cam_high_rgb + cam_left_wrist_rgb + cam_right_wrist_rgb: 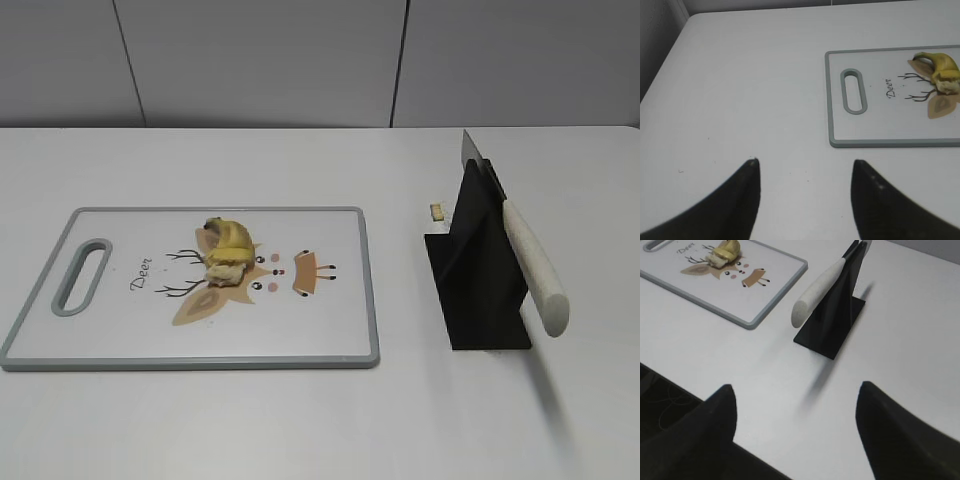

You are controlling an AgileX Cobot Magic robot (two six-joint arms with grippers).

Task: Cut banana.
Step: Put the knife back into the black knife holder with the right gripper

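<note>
A short piece of yellow banana with a peeled pale end lies on the white cutting board, over its deer drawing. It also shows in the left wrist view and the right wrist view. A knife with a pale handle rests in a black stand to the right of the board; it also shows in the right wrist view. My left gripper is open and empty over bare table left of the board. My right gripper is open and empty near the front table edge, short of the knife stand.
A small pale crumb lies on the table behind the knife stand. The board has a grey rim and a handle slot at its left end. The table's front edge runs under my right gripper.
</note>
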